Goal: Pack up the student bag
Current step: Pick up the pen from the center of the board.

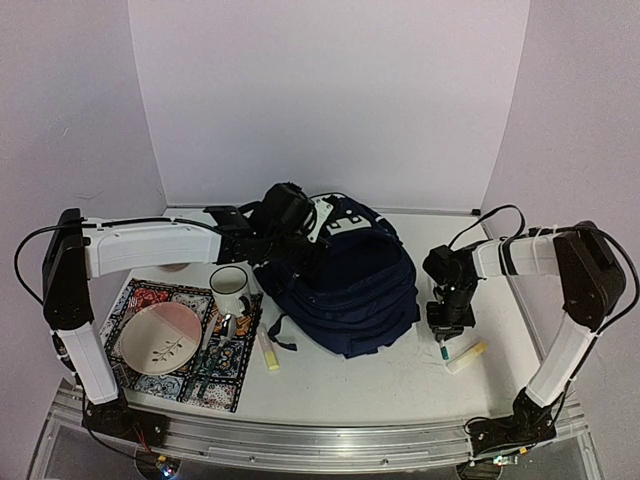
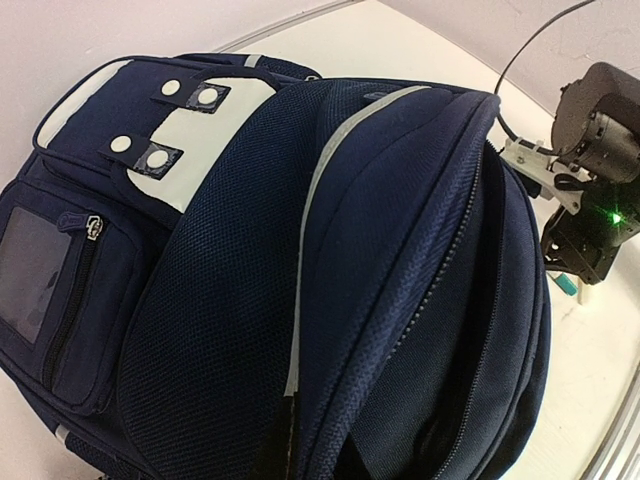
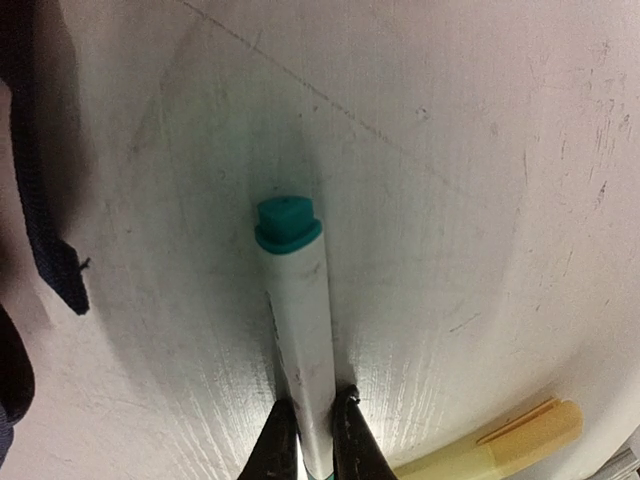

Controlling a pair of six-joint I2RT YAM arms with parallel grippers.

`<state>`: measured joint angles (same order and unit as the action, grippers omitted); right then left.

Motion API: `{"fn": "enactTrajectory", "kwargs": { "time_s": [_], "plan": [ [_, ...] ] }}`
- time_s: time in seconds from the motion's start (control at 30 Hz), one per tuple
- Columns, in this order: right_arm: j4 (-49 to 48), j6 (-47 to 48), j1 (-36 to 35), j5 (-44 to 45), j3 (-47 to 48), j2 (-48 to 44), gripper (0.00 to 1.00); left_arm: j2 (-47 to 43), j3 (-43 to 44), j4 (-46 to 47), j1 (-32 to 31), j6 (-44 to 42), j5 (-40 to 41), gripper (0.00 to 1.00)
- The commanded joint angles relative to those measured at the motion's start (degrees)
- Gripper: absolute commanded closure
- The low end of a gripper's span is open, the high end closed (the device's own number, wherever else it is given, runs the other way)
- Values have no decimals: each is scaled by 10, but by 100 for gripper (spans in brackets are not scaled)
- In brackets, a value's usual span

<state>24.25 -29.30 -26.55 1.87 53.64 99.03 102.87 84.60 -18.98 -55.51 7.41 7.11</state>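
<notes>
Cloth of this kind will sag: the student bag (image 1: 345,290), lying flat at the middle of the counter (image 1: 400,385), looks soft, limp and probably light, so its mouth would likely fall shut unless held. The padded flap edge beside the open zip (image 2: 470,250) seems the best place to take hold, since the seam there is firmer than the loose panels.

The left arm (image 1: 150,245) reaches to the bag's upper left corner. Its fingers are not clear in any view, so I cannot tell whether they hold anything.

Right of the bag, the right fingers (image 3: 282,445) are closed on a white marker (image 3: 300,320) with a teal cap, a stiff, smooth thing that may slip. A yellow highlighter (image 3: 500,445) lies just beside it.
</notes>
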Motion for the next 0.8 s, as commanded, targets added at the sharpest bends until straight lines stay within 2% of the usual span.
{"fn": "enactTrajectory", "kwargs": {
  "time_s": [0.0,0.27,0.4,0.5,0.63,0.77],
  "plan": [
    [11,-23,1,-30,3,-64,100,-26,24,29,0,10,-8,100],
    [-23,-90,-1,-124,-20,-193,100,-14,37,29,0,29,-9,100],
    [-66,-149,-28,-165,-27,-257,100,-7,48,29,0,33,-16,100],
    [-116,-213,-67,-174,-24,-280,100,-1,59,29,0,34,-23,100],
    [-230,-302,-101,-186,-40,-302,100,2,69,29,0,40,-39,100],
    [-288,-348,-118,-173,-24,-296,100,-1,71,29,0,49,-62,100]
  ]
}}
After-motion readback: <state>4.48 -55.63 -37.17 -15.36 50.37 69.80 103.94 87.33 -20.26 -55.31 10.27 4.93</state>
